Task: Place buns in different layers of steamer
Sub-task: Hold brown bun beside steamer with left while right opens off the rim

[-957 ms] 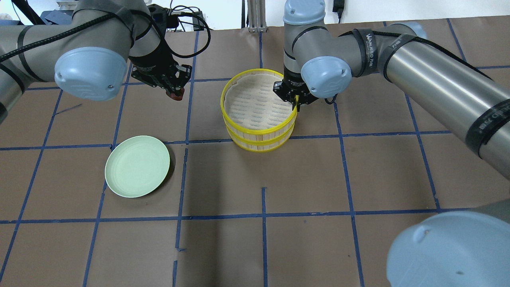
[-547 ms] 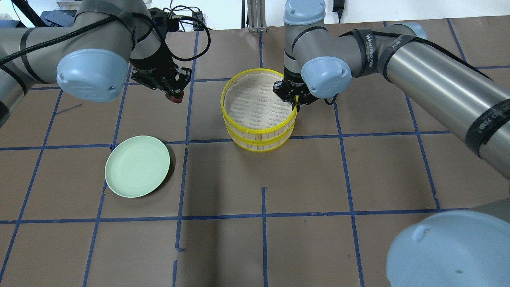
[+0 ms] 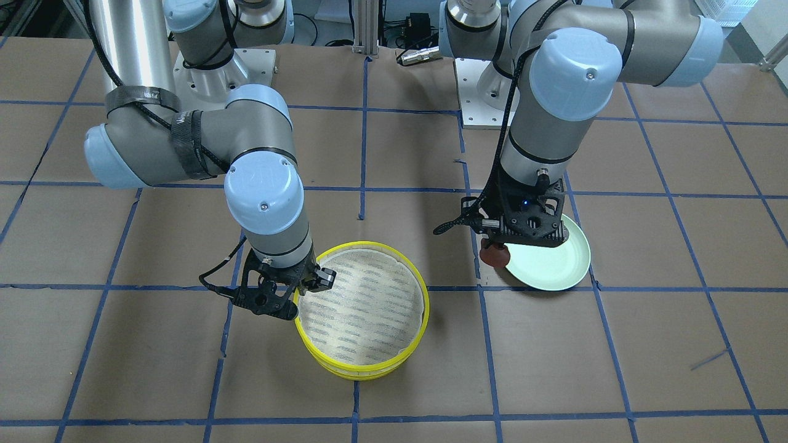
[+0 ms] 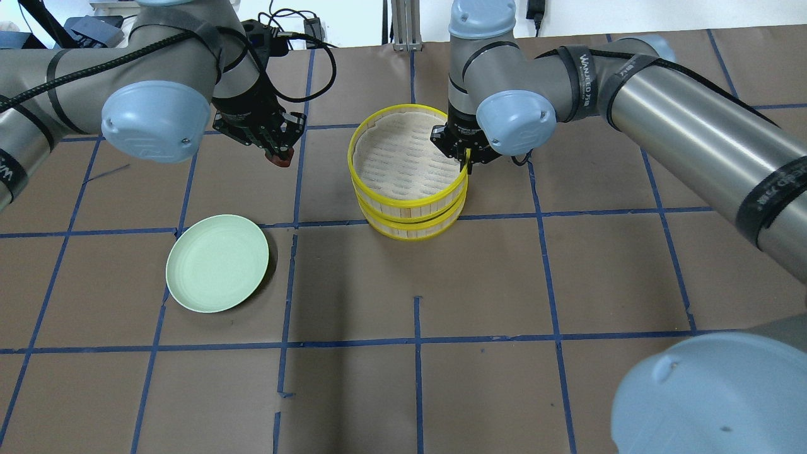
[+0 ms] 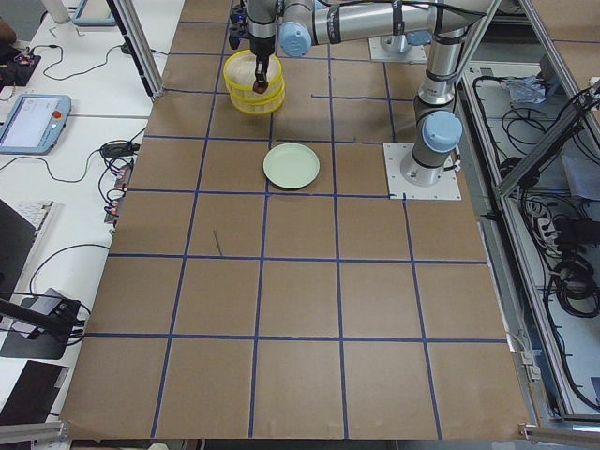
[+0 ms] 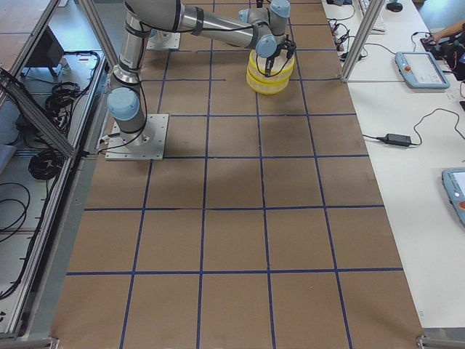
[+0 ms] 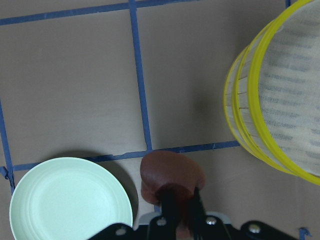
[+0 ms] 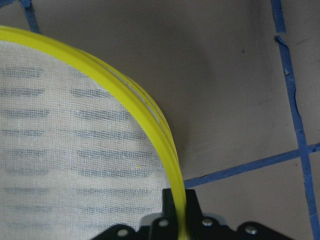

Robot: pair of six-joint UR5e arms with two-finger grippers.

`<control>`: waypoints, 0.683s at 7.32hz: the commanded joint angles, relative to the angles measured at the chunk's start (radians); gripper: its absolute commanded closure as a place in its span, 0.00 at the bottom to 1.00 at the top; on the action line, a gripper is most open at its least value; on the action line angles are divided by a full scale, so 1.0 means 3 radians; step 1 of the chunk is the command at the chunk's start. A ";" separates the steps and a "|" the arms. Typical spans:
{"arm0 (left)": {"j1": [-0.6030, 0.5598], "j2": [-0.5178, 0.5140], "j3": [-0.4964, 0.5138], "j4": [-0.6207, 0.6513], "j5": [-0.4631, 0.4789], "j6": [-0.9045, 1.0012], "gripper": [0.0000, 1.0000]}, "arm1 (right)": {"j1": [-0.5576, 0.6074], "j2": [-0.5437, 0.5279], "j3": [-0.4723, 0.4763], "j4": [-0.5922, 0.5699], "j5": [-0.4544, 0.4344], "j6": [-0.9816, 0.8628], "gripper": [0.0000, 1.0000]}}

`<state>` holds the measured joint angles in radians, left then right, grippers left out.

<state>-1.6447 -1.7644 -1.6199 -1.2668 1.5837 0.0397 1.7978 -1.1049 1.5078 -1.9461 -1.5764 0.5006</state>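
Observation:
Two yellow-rimmed steamer layers are stacked at the table's middle back, the upper layer (image 4: 397, 157) on or just above the lower layer (image 4: 410, 232). The upper layer's mesh (image 3: 363, 314) is bare. My right gripper (image 4: 466, 165) is shut on the upper layer's rim (image 8: 140, 115) at its right side. My left gripper (image 4: 280, 154) is shut on the dark reddish-brown bun (image 7: 170, 175) and holds it above the table, left of the steamer (image 7: 280, 100). The white bun is not in view.
A pale green plate (image 4: 217, 263) lies bare on the table, front-left of the steamer; it also shows in the left wrist view (image 7: 70, 200). Blue tape lines grid the brown table.
My left gripper has come down a little with the brown bun. The upper layer, held by my right gripper, has shifted slightly.

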 commanded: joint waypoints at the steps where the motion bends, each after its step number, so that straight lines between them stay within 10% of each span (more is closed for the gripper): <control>1: 0.0001 -0.0085 -0.0025 0.0014 -0.0002 0.0016 0.98 | 0.0000 0.0001 0.0005 0.0003 0.0003 0.0029 0.81; 2: 0.0001 -0.0086 -0.0031 0.0025 0.0013 -0.0009 0.99 | 0.0000 0.0001 0.0036 0.0019 0.0008 0.0024 0.54; 5: 0.0001 -0.0091 -0.0015 0.0025 0.0187 -0.0244 0.99 | 0.0000 -0.0045 0.0133 0.0009 0.0003 -0.0022 0.53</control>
<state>-1.6434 -1.7836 -1.6277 -1.2602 1.6233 -0.0090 1.7978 -1.1138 1.5426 -1.9444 -1.5749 0.4988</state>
